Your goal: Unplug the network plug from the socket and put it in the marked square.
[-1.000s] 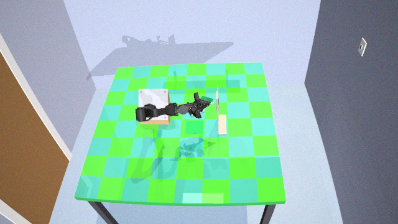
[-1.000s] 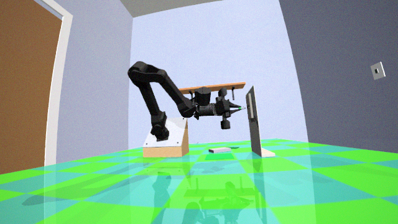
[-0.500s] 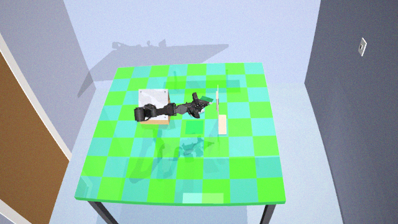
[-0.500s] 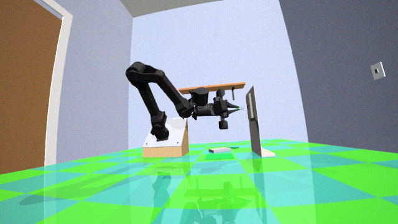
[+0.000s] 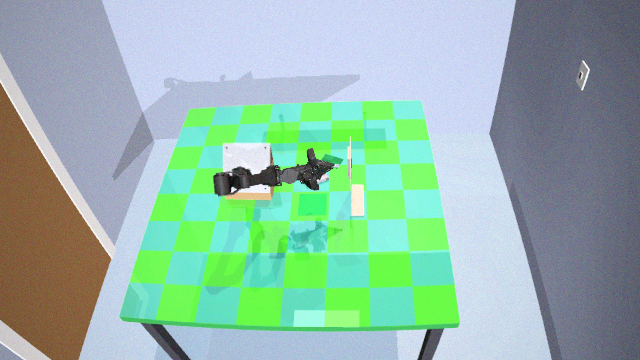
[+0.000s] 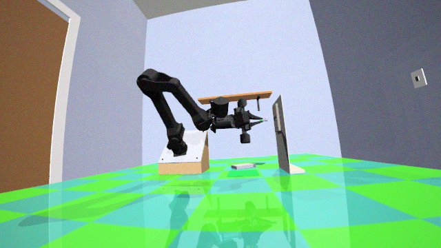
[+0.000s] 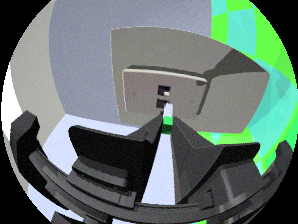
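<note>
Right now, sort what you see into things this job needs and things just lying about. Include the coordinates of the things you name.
Needed:
- gripper (image 5: 340, 165) (image 6: 265, 120) (image 7: 166, 120)
- plug (image 6: 262, 120) (image 7: 168, 119)
- upright panel (image 5: 350, 150) (image 6: 283, 145) (image 7: 150, 47)
- socket plate (image 6: 278, 117) (image 7: 142, 92)
- marked square (image 5: 313, 204) (image 6: 242, 173)

Lying about:
- flat grey block (image 5: 324, 178) (image 6: 243, 166)
- dark green flat piece (image 5: 331, 159) (image 6: 259, 163)

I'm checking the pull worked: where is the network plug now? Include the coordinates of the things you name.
In the wrist view, the network plug (image 6: 262, 120) (image 7: 168, 120) sits between the fingers; the exterior view shows it left of the upright panel (image 6: 283, 138) (image 7: 230, 100), a gap between them.
</note>
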Robot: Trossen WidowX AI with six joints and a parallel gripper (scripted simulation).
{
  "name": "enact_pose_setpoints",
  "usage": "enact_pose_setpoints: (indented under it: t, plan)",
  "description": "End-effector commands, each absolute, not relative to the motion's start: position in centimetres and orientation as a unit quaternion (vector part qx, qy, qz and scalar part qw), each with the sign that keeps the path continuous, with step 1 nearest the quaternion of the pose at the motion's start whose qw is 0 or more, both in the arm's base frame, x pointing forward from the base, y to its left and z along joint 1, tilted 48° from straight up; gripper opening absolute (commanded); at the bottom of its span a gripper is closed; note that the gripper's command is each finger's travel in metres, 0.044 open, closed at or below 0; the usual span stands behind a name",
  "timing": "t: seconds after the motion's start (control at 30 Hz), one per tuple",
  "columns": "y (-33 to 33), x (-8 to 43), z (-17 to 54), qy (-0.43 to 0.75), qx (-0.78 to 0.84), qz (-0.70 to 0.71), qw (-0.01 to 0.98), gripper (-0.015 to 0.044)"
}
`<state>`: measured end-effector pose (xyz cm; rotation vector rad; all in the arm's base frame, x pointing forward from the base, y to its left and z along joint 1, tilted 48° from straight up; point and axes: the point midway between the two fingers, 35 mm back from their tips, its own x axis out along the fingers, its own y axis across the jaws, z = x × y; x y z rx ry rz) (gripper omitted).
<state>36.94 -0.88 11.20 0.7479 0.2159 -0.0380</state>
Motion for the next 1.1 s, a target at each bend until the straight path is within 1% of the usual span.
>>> enact_pose_setpoints:
  t: [0.0,0.9,1.07]
  plan:
    - [-0.8,36.6,11.2,0.104,0.365,-0.019,0.925,0.0]
    - [-0.6,35.4,11.3,0.104,0.364,-0.018,0.925,0.0]
    - [0.3,35.3,12.1,0.104,0.364,-0.018,0.925,0.0]
